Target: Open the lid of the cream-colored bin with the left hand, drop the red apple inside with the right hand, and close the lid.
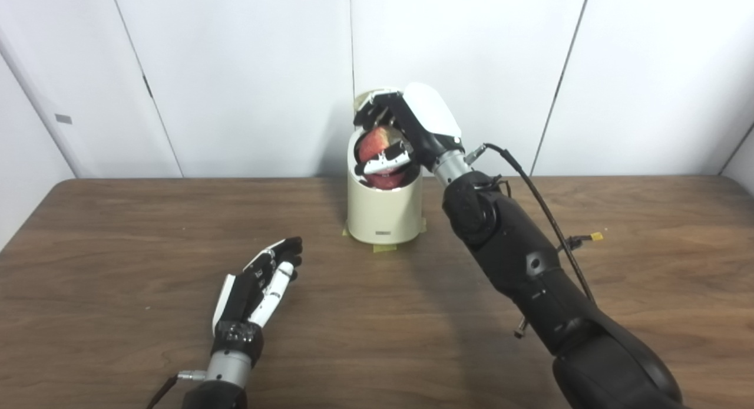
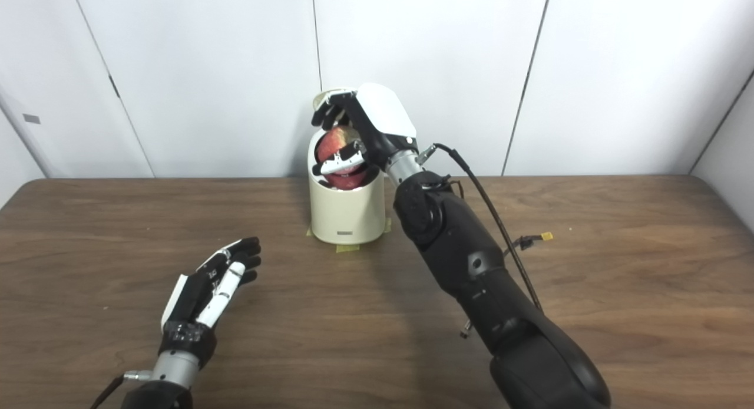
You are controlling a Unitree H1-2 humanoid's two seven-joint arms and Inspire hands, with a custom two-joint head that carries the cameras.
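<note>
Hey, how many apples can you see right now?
1. The red apple is held in the right robot hand at the open mouth of the cream bin at the back of the table. Any apple deeper inside the bin would be hidden.

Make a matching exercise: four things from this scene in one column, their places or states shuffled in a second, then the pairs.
Things
1. apple
2. bin
3. left robot hand
4. right robot hand

States
A. open, low over the table, holding nothing
B. standing at the back of the table, lid up
C. held at the bin's mouth
D. shut on the apple

Pairs: 1-C, 2-B, 3-A, 4-D
</note>
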